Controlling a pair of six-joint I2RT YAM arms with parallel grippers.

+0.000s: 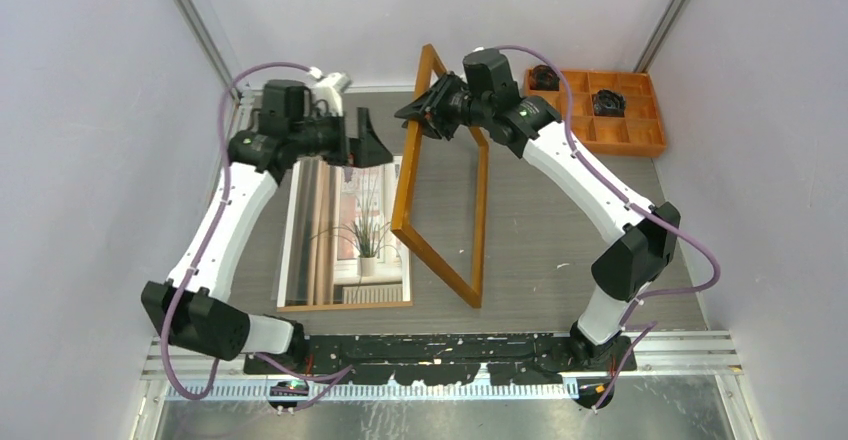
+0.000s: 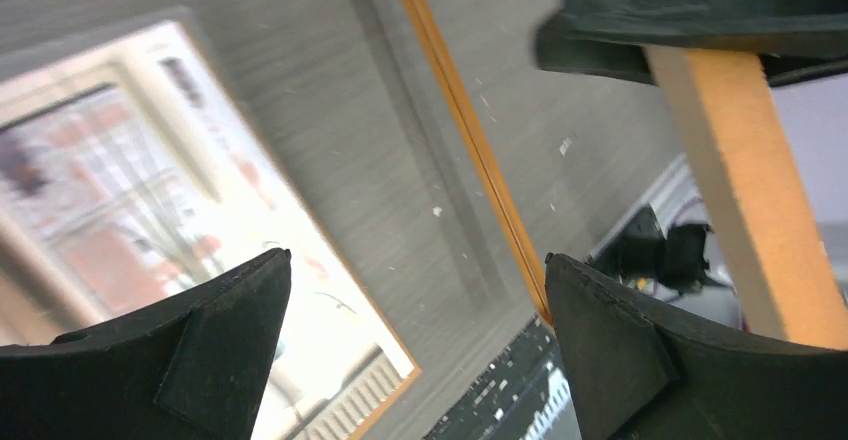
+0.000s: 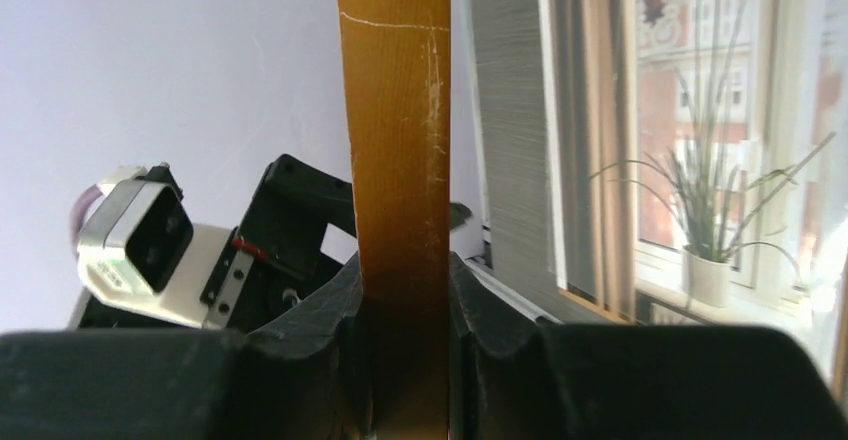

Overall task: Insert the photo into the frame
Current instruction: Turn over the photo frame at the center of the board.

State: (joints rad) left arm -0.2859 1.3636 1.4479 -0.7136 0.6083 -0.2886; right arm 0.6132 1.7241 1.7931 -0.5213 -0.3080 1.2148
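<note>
Right jaws: clamping on one rail of the frame [image 3: 395, 110], a pad pressing on each side of the wood. I am holding it up at its far end. It is standing tilted on edge, its near corner resting on the tabletop [image 1: 560, 240], mid-scene.

Left jaws: standing wide open, gripping nothing. They are hovering above the far end of the photo [image 1: 345, 230], just left of the raised frame and not touching it.

The photo is lying flat on the tabletop, left of centre, picture side up, showing the potted plant at the window. A thin brown edge is showing along its near side. The frame's low rail [image 1: 435, 265] is sitting well clear of the photo's right edge.

An orange compartment tray [image 1: 625, 147] is sitting at the far right, well apart, with dark items lying in two of its cells.
</note>
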